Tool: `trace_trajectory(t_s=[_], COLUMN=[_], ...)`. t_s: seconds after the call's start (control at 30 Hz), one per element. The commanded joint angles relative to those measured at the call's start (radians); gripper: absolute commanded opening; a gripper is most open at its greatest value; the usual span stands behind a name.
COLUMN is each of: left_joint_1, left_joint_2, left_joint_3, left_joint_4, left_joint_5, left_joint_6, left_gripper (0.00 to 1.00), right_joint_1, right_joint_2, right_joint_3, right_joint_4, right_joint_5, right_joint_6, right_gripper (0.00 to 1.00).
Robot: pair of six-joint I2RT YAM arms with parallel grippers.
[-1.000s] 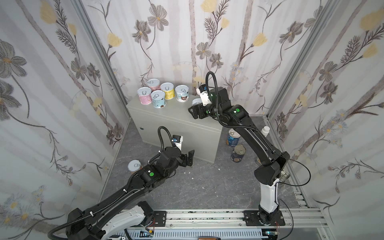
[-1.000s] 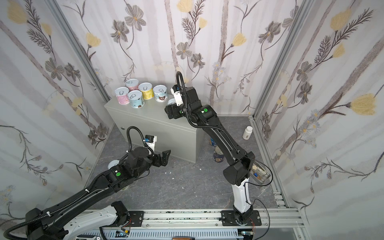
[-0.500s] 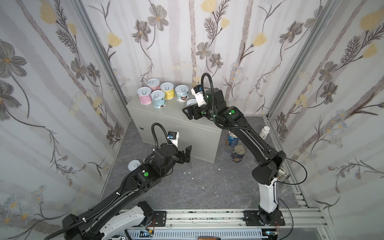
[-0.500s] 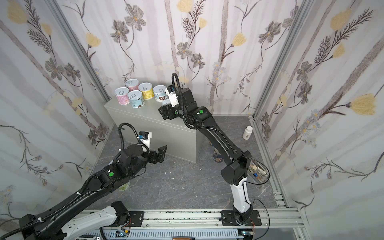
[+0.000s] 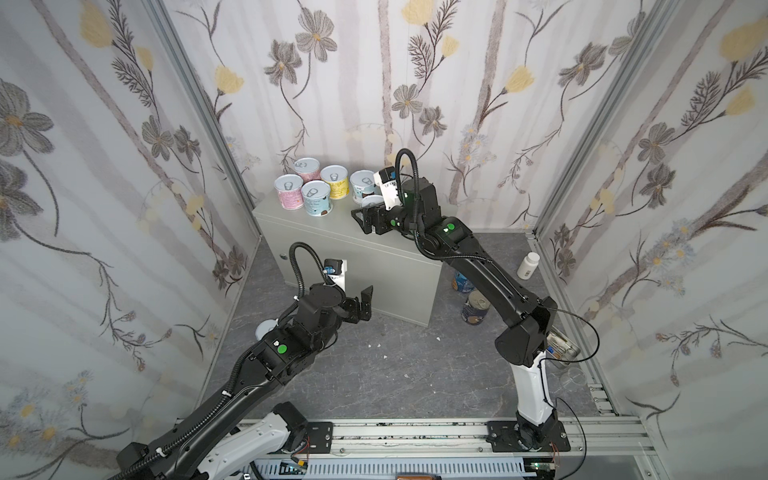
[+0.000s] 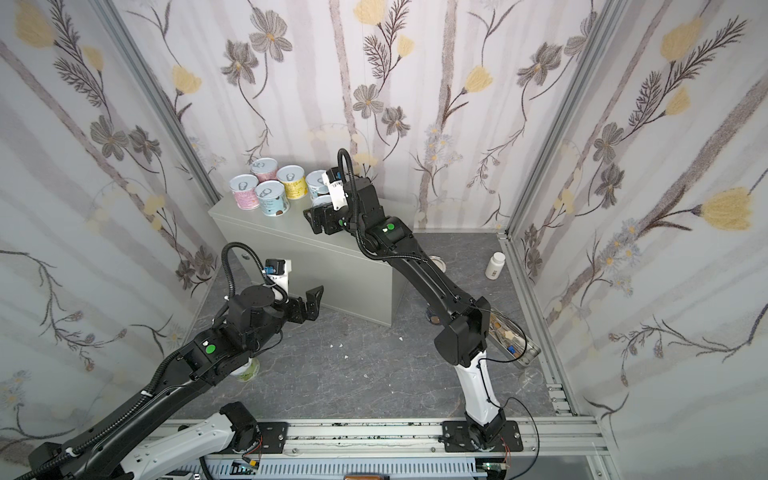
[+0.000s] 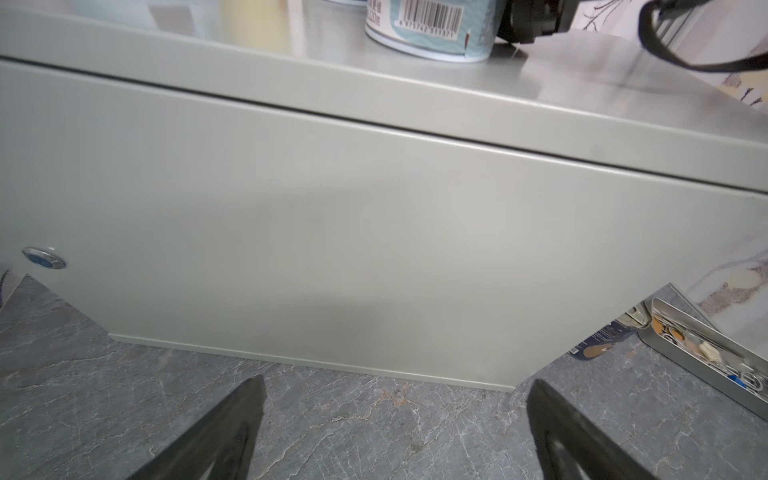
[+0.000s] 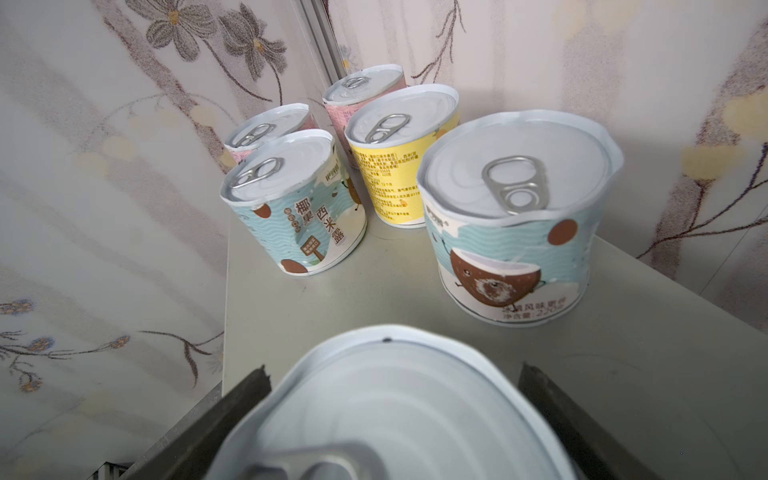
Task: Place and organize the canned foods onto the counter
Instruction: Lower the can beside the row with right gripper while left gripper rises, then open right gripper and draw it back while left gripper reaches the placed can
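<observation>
right gripper (image 8: 392, 369): fingers bracket a short can, call it flanked can (image 8: 395, 415), bottom centre of the right wrist view. Can't tell if the pads clamp it or stand clear, the contact line is blurred. Only its lid and pull tab show; the label is cut off by the frame edge. In both top views it stands on the counter (image 5: 399, 286), mostly hidden behind the gripper.

Beyond it on the same top, clustered at the counter's upper-left corner in the top views: coconut blue can (image 8: 511, 232) nearest, then yellow can (image 8: 403, 166), second blue can (image 8: 295, 216), front pink can (image 8: 266, 129), back pink can (image 8: 363, 89). All upright, tabs up. Pink ones are partly hidden by the others.

left gripper (image 7: 397, 380): spread wide, empty, high over the floor (image 7: 374, 436), facing the counter's front. Fingers cut off at the bottom edge of the left wrist view. Lock (image 7: 44, 257) at that view's left edge.

On the floor in the top views: tall blue can (image 5: 460, 282) and navy can (image 5: 476, 307) right of the counter, both partly behind the right arm (image 5: 490, 282). One more short can, greenish can (image 6: 245, 370), mostly covered by the left arm (image 6: 199, 357). Pill bottle (image 5: 528, 266) near the right wall. Flat tin (image 6: 515, 345) lower right, contents too small to read.

Room: dark marbled floor, floral wallpaper (image 5: 83, 208) on three sides, both arms on a rail (image 5: 415, 436) along the bottom edge.
</observation>
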Motion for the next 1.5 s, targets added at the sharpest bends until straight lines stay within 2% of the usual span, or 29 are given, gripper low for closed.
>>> trace_trajectory(t_s=[0.0, 0.23, 0.43, 0.7, 0.87, 1.03, 1.23, 1.47], left_joint_1=[0.012, 0.019, 0.036, 0.049, 0.052, 0.059, 0.08, 0.103], left_joint_2=[0.011, 0.088, 0.191, 0.328, 0.371, 0.456, 0.533, 0.608], left_joint_3=[0.038, 0.173, 0.329, 0.473, 0.534, 0.604, 0.666, 0.727], left_joint_4=[0.008, 0.025, 0.039, 0.04, 0.052, 0.059, 0.057, 0.057], left_joint_5=[-0.027, -0.066, -0.038, -0.033, -0.033, -0.009, 0.032, 0.061], left_joint_6=[0.015, 0.069, 0.131, 0.156, 0.171, 0.175, 0.17, 0.161], left_gripper=[1.0, 1.0, 1.0, 1.0, 1.0, 1.0, 1.0, 1.0], right_joint_1=[0.002, 0.0, -0.013, -0.077, -0.111, -0.145, -0.279, -0.341], right_joint_2=[-0.004, -0.066, -0.112, -0.166, -0.22, -0.345, -0.625, -0.809], right_joint_3=[-0.007, -0.007, -0.007, -0.007, -0.025, -0.198, -0.664, -0.844], right_joint_4=[-0.09, -0.073, -0.07, -0.056, -0.079, -0.023, 0.331, 0.365], right_joint_5=[-0.019, -0.046, -0.077, -0.12, -0.126, -0.086, -0.169, -0.176], right_joint_6=[0.01, -0.002, -0.01, 0.018, -0.005, 0.016, 0.164, 0.148], right_gripper=[0.96, 0.98, 0.99, 1.0, 1.0, 1.0, 1.0, 1.0])
